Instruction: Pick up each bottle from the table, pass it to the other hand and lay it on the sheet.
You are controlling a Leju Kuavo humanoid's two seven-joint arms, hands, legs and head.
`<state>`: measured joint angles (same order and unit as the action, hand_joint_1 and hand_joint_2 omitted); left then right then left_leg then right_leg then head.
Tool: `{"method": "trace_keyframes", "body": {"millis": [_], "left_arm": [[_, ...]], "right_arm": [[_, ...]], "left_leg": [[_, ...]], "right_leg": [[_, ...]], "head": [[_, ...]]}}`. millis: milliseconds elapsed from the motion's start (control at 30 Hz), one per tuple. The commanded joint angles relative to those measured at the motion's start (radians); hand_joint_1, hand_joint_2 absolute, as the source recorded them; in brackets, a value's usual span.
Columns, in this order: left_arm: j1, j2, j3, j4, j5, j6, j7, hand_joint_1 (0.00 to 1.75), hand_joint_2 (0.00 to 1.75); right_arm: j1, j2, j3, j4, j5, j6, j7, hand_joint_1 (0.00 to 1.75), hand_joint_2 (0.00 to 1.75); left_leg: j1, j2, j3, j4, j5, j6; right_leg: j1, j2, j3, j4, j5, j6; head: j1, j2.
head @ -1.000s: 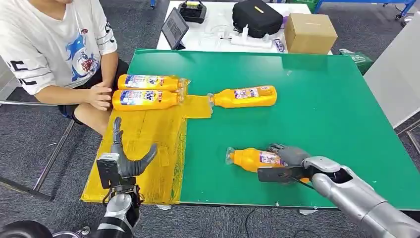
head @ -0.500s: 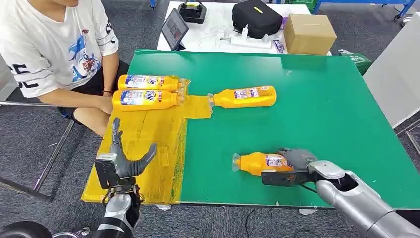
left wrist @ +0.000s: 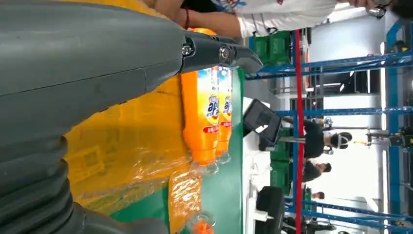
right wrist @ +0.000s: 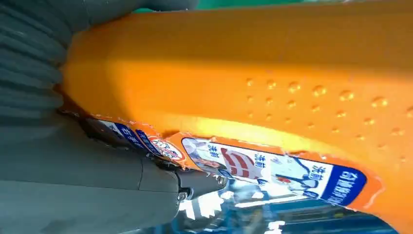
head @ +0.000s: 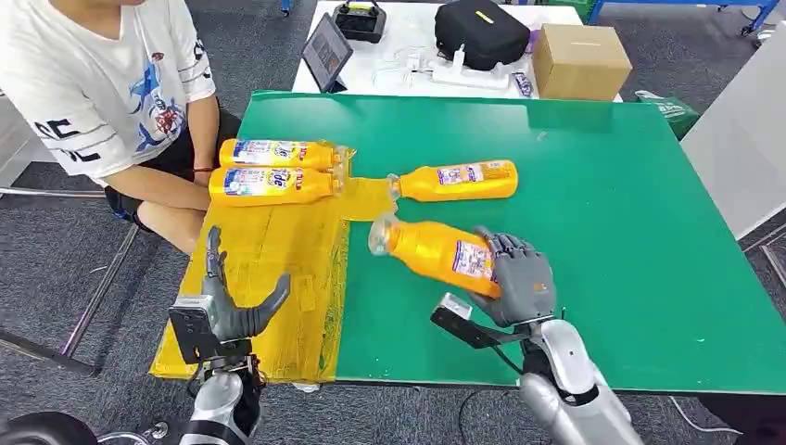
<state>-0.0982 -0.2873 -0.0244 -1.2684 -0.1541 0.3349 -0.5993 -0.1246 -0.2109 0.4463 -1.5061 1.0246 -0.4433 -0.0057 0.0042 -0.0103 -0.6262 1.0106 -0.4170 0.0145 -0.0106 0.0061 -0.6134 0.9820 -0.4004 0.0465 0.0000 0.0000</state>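
A green table [head: 612,213] filled the middle of the room, with a yellow sheet [head: 278,269] spread over its near left corner. Nearest the camera, the left hand [head: 227,311] stood raised over the sheet's near edge, fingers spread apart and upward, holding nothing (palm turned toward the table's middle). To its right, the right hand [head: 521,283] gripped an orange bottle [head: 436,248] by its base end, fingers wrapped round the labelled body. That bottle was lifted clear of the table and tilted, its clear cap pointing left and away toward the sheet; the right forearm rose steeply beneath it from the near edge. Farther on, another orange bottle [head: 456,181] lay on its side on the green surface, its cap at a yellow tab of the sheet. Two more bottles [head: 273,170] lay side by side on the sheet's far end, touching. Beyond them sat a person [head: 102,83] in a white shirt, at the table's left side.
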Motion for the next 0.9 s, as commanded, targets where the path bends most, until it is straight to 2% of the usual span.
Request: {"method": "trace_keyframes", "body": {"millis": [33,333,367,400,433,500,567,633,667,700,767,833,867,900], "left_arm": [[-0.006,0.001,-0.004,0.003,0.008,-0.002,0.007,0.00,1.75],[-0.006,0.001,-0.004,0.003,0.008,-0.002,0.007,0.00,1.75],[-0.005,0.000,-0.004,0.004,0.019,-0.009,0.011,0.00,1.75],[-0.005,0.000,-0.004,0.004,0.019,-0.009,0.011,0.00,1.75],[-0.006,-0.003,-0.008,0.004,0.017,-0.009,0.010,0.00,1.75],[-0.011,0.001,-0.035,0.017,0.104,-0.089,0.051,0.00,1.75],[-0.020,0.007,-0.065,0.030,0.192,-0.167,0.092,0.00,1.75],[-0.027,0.019,-0.103,0.038,0.272,-0.240,0.125,0.00,1.75],[-0.029,0.023,-0.121,0.038,0.322,-0.296,0.152,0.00,1.75],[-0.033,0.036,-0.147,0.037,0.360,-0.333,0.165,0.00,1.75],[-0.034,0.056,-0.186,0.026,0.424,-0.409,0.186,0.00,1.75],[-0.032,0.065,-0.204,0.016,0.446,-0.441,0.191,0.00,1.75],[-0.028,0.077,-0.225,0.010,0.484,-0.501,0.203,0.00,1.75],[-0.029,0.100,-0.274,0.018,0.578,-0.627,0.259,0.00,1.75]], "right_arm": [[0.030,0.118,-0.117,-0.035,-0.007,0.002,-0.017,1.75,1.75],[0.030,0.118,-0.117,-0.035,-0.007,0.002,-0.017,1.75,1.75],[0.033,0.137,-0.132,-0.041,-0.022,-0.062,-0.056,1.75,1.75],[0.033,0.137,-0.132,-0.041,-0.022,-0.062,-0.056,1.75,1.75],[0.033,0.140,-0.130,-0.042,-0.022,-0.061,-0.055,1.75,1.75],[0.050,0.212,-0.199,-0.083,-0.019,-0.255,-0.165,1.75,1.75],[0.078,0.324,-0.327,-0.149,-0.095,-0.255,-0.346,1.75,1.75],[0.092,0.379,-0.392,-0.168,-0.201,-0.255,-0.472,1.75,1.75],[0.100,0.399,-0.417,-0.169,-0.225,-0.255,-0.515,1.75,1.75],[0.109,0.400,-0.420,-0.152,-0.298,-0.255,-0.567,1.75,1.75],[0.124,0.370,-0.372,-0.112,-0.401,-0.255,-0.607,1.75,1.75],[0.130,0.363,-0.355,-0.079,-0.423,-0.255,-0.619,1.75,1.75],[0.137,0.355,-0.331,-0.048,-0.500,-0.209,-0.644,1.75,1.75],[0.148,0.330,-0.274,0.019,-0.481,-0.093,-0.604,1.75,1.75]], "left_leg": [[0.000,0.002,0.004,0.000,-0.002,0.000],[-0.002,0.001,0.004,0.000,-0.002,-0.001],[-0.002,0.001,0.002,0.000,-0.001,0.000],[-0.001,0.002,0.008,0.001,-0.004,-0.001],[-0.002,0.001,0.003,0.000,-0.002,0.000],[-0.001,0.002,0.005,0.001,-0.003,-0.001],[-0.002,0.000,0.001,0.000,-0.001,0.000],[-0.002,-0.001,0.001,0.000,-0.001,0.000],[-0.001,0.000,0.006,0.002,-0.004,-0.001],[-0.002,-0.001,0.002,0.000,-0.001,0.000],[-0.002,-0.001,0.004,-0.001,-0.001,-0.001],[0.000,-0.002,0.007,0.000,-0.003,-0.001],[-0.002,-0.001,0.002,-0.001,-0.001,0.000],[-0.001,0.001,0.005,-0.001,-0.002,0.000]], "right_leg": [[0.000,0.001,0.004,-0.001,-0.001,-0.001],[-0.001,0.000,0.004,-0.001,-0.001,-0.001],[-0.002,0.000,0.002,-0.001,-0.001,-0.001],[0.000,0.000,0.008,-0.001,-0.003,-0.002],[-0.002,0.000,0.003,0.000,-0.001,-0.001],[-0.001,0.000,0.005,0.000,-0.002,-0.002],[-0.002,-0.001,0.001,0.000,-0.001,-0.001],[-0.002,-0.002,0.001,0.001,-0.001,-0.001],[0.000,-0.002,0.006,0.001,-0.004,-0.003],[-0.002,-0.002,0.002,0.000,-0.001,-0.001],[-0.001,-0.003,0.003,-0.001,-0.002,-0.001],[0.000,-0.004,0.008,-0.002,-0.003,-0.002],[-0.002,-0.001,0.002,-0.001,-0.001,0.000],[-0.001,0.000,0.005,-0.002,-0.001,-0.001]], "head": [[0.001,0.000],[0.000,0.000],[0.000,0.000],[0.000,0.000],[0.000,0.000],[0.000,0.000],[0.000,0.000],[0.000,0.000],[0.000,0.000],[0.000,0.000],[0.000,0.000],[0.001,0.000],[0.000,0.000],[0.001,0.000]]}}
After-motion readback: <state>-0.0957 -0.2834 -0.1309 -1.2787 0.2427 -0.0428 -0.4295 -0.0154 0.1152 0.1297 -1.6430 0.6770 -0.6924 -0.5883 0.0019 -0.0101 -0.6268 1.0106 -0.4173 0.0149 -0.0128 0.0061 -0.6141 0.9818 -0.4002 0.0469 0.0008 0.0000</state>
